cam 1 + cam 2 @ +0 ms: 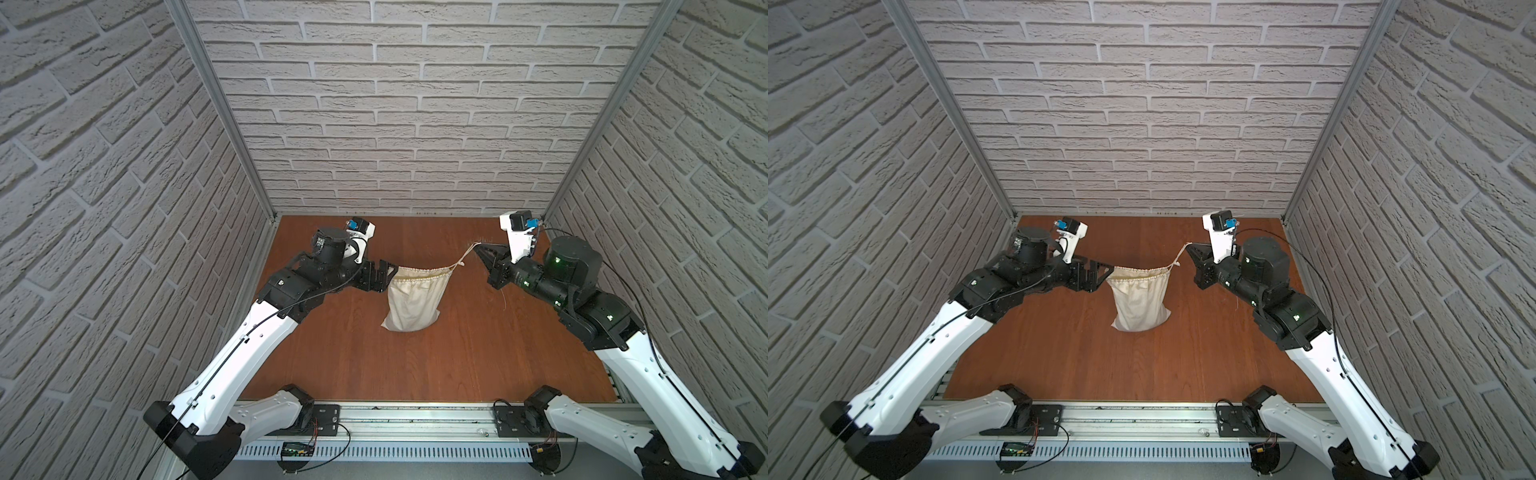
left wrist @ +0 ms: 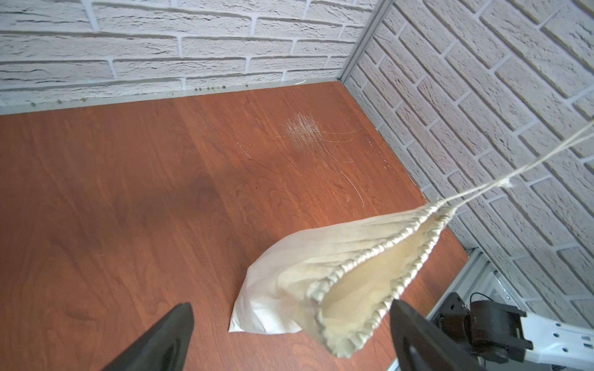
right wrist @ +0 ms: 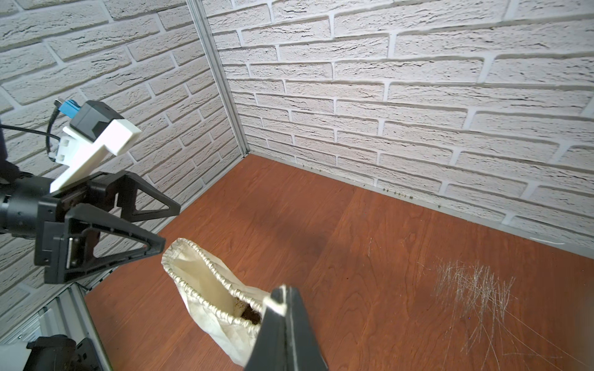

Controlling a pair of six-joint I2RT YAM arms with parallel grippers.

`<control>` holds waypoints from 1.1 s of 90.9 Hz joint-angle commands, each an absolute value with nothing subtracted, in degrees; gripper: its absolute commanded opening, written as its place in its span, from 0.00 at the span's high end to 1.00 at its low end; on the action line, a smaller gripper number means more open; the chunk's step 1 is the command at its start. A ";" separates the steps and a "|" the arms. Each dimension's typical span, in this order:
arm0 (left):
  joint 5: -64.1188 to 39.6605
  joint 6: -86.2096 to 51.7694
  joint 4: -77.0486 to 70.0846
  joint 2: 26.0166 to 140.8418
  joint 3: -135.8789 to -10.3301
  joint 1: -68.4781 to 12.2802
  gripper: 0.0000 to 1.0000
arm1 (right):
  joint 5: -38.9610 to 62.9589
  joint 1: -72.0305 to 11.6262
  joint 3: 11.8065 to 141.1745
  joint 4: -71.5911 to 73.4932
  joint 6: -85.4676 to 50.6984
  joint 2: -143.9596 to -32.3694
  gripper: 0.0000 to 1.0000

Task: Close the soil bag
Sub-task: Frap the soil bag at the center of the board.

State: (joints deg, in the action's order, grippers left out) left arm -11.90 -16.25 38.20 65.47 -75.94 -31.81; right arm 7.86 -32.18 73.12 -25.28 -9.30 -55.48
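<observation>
Small cream cloth soil bag (image 1: 413,303), half-cinched, set between the grippers. Its thin pale cord (image 1: 466,253) is pinched in the closed right gripper (image 1: 480,250); the left gripper (image 1: 390,276), spread wide at the rim (image 1: 419,279), apparently holds nothing. Next, the rim must be braced and the cord drawn further.

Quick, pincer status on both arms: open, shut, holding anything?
Left pincer: open, at the soil bag rim, holding nothing.
Right pincer: shut on the bag's cord.
</observation>
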 commanded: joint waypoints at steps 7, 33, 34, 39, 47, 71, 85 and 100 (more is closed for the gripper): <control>-7.75 -11.87 33.29 67.87 -77.46 -37.34 0.02 | 10.71 -31.81 77.06 -24.12 -6.98 -56.75 0.97; -6.07 -5.11 31.90 70.28 -78.87 -44.29 0.02 | 11.49 -31.82 77.70 -25.79 -6.85 -57.66 0.97; -6.20 -4.88 31.64 70.25 -78.72 -44.38 0.02 | 11.59 -31.86 77.70 -25.81 -6.90 -57.66 0.97; -7.19 -3.15 29.86 70.07 -78.17 -45.09 0.02 | 11.88 -31.82 77.68 -25.92 -7.08 -57.59 0.97; -9.06 -1.01 27.78 70.09 -77.95 -45.48 0.02 | 12.24 -31.82 77.83 -25.76 -7.58 -57.63 0.97; -14.71 4.17 27.11 73.68 -81.91 -45.54 0.06 | 12.66 -31.82 79.51 -27.21 -7.64 -58.03 0.97; -15.74 5.36 27.58 76.23 -84.34 -45.49 0.10 | 13.10 -31.82 79.86 -27.66 -8.06 -57.92 0.97; -16.86 5.80 27.61 78.84 -86.62 -45.45 0.12 | 13.94 -31.82 80.06 -27.70 -9.07 -57.99 0.97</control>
State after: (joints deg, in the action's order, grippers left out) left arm -14.85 4.27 29.91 77.62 -84.25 -45.25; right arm 12.75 -32.12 77.93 -30.06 -7.79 -58.43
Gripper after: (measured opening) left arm 0.890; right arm 0.066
